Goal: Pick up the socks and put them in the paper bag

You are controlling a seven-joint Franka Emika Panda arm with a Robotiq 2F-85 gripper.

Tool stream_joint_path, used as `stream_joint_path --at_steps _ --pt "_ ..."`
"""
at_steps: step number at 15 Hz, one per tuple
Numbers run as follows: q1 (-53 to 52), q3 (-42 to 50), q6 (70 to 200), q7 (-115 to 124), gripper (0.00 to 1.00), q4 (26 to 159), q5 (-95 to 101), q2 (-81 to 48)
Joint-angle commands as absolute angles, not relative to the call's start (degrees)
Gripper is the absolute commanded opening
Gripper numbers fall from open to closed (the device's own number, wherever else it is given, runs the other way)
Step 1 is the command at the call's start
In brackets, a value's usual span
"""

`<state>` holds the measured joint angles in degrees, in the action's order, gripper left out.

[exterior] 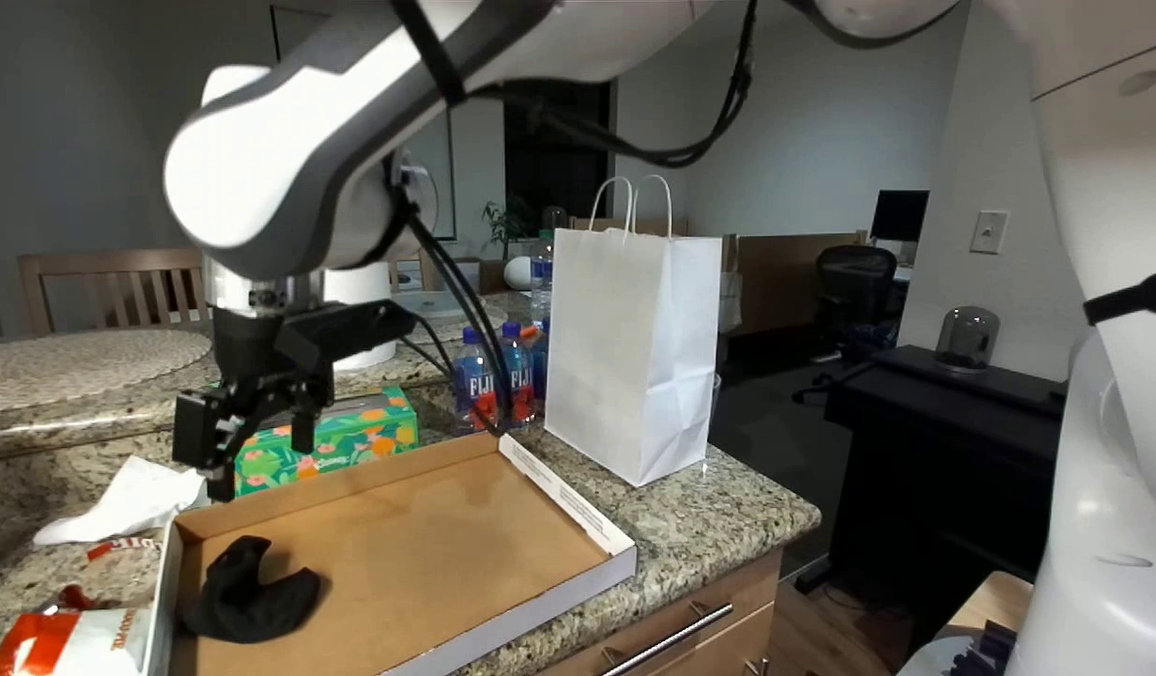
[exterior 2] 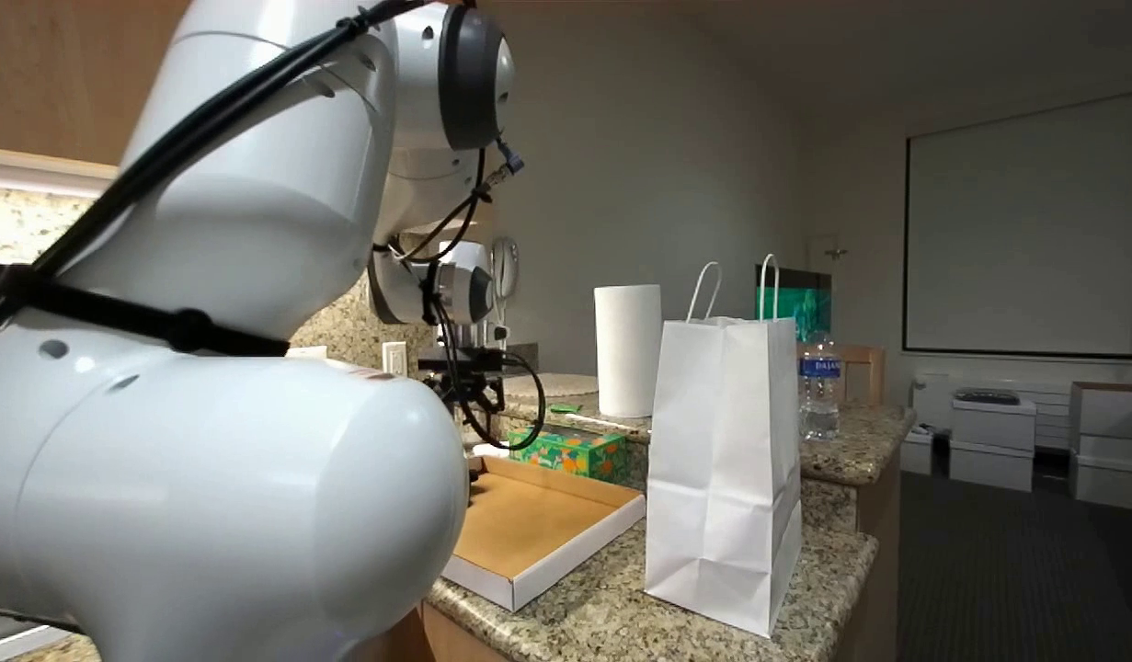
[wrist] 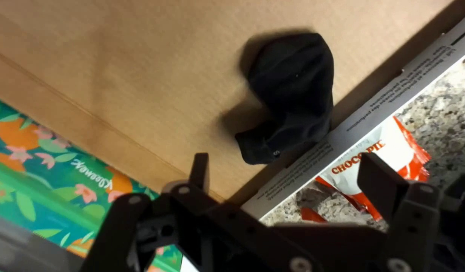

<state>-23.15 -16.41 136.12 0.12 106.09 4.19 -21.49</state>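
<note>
A black sock lump (exterior: 254,601) lies folded in the shallow cardboard box (exterior: 427,545), near one side wall. In the wrist view this sock (wrist: 296,90) shows a bent shape close to the printed rim; whether it is more than one sock I cannot tell. My gripper (exterior: 261,460) hangs above the box's back corner, apart from the sock. Its fingers (wrist: 199,170) are spread wide with nothing between them. The white paper bag (exterior: 601,347) stands upright on the counter beyond the box's far end, handles up. The bag (exterior 2: 713,460) hides its own inside in both exterior views.
A floral tissue box (exterior: 329,441) sits right behind the cardboard box. Water bottles (exterior: 516,371) stand beside the bag, and a paper towel roll (exterior 2: 628,349) is on the raised ledge. A Choco Pie wrapper (wrist: 368,158) and white tissue (exterior: 127,502) lie outside the box.
</note>
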Motion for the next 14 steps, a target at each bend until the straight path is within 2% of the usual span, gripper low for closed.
stream_joint_path --at_steps 1,14 --pt "-25.69 -14.50 140.76 5.78 1.00 105.35 8.06 -26.66" --pt "-28.44 -13.33 140.33 7.84 1.00 102.15 7.67 -32.32"
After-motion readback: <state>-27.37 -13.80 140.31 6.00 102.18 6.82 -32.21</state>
